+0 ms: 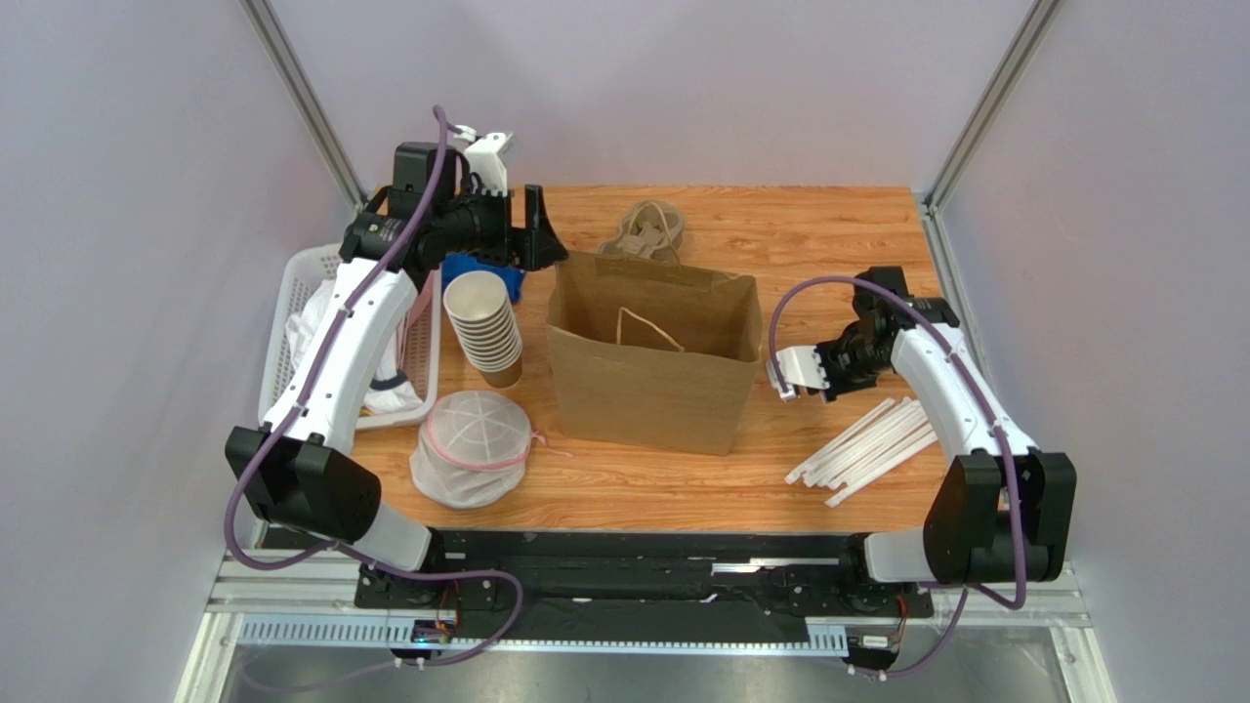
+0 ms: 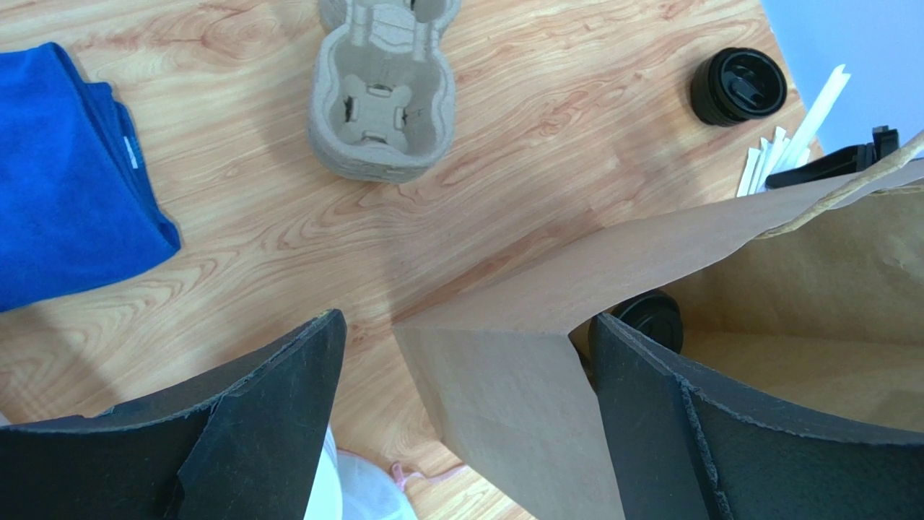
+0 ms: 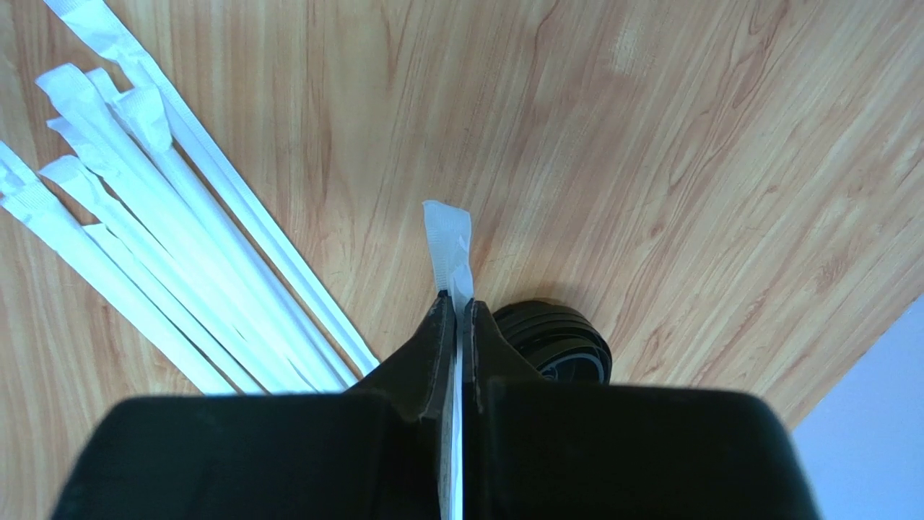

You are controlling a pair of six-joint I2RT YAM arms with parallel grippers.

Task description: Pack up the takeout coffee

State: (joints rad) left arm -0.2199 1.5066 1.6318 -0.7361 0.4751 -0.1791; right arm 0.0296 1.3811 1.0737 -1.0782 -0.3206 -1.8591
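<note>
The open brown paper bag (image 1: pixel 653 366) stands mid-table. Inside it a round black lid (image 2: pixel 651 316) shows, partly behind my finger; this looks like the takeout coffee, its cup hidden. My left gripper (image 2: pixel 466 325) hovers open above the bag's rear left corner (image 2: pixel 510 358), its fingers to either side of that corner and apart from it; in the top view the left gripper (image 1: pixel 531 217) sits at the back left. My right gripper (image 3: pixel 456 309) is shut on a white paper-wrapped straw (image 3: pixel 449 244), right of the bag in the top view (image 1: pixel 785 378).
A loose black lid (image 3: pixel 559 338) lies under the right gripper, also in the left wrist view (image 2: pixel 738 87). Several wrapped straws (image 1: pixel 866 447) lie right. A cup stack (image 1: pixel 484 330), netted lids (image 1: pixel 473 447), white basket (image 1: pixel 301 315), blue cloth (image 2: pixel 65 173) and pulp carrier (image 2: pixel 380 87) surround the bag.
</note>
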